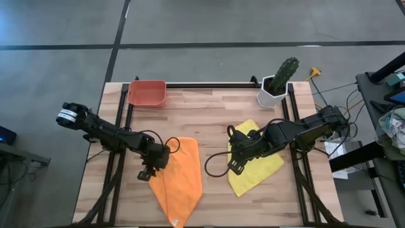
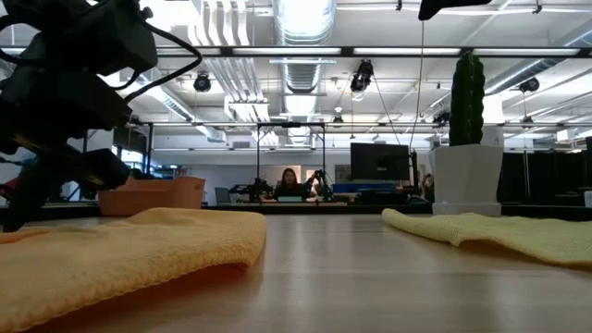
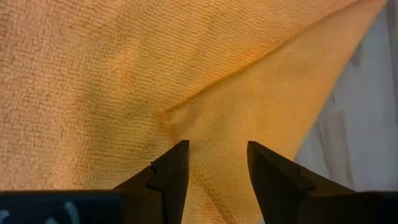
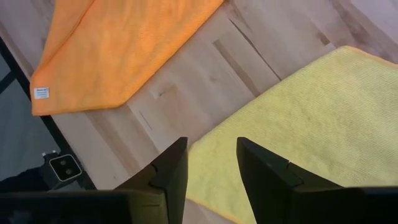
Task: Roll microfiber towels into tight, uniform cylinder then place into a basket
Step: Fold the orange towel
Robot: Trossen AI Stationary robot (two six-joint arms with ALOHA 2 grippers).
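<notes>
The orange towel (image 1: 180, 178) lies on the near left part of the table (image 1: 209, 114), folded over into a long pointed shape. The left gripper (image 1: 149, 170) sits at the towel's left edge. Its fingers are partly open with a gap between them, and they hold nothing. A small white tag (image 4: 41, 93) is sewn on one corner of this towel, but the words on it are too small to read.

The yellow towel (image 1: 256, 158) lies to the right, a bit farther back. The right gripper (image 1: 235, 166) hangs over the yellow towel's left edge. Its fingers are partly open too, and empty.

I think the rolling has not started yet. Each gripper next needs to pinch a towel edge and turn it over tightly.

The basket (image 1: 147, 93) waits empty at the far left. A cactus pot (image 1: 276, 85) stands at the far right.
</notes>
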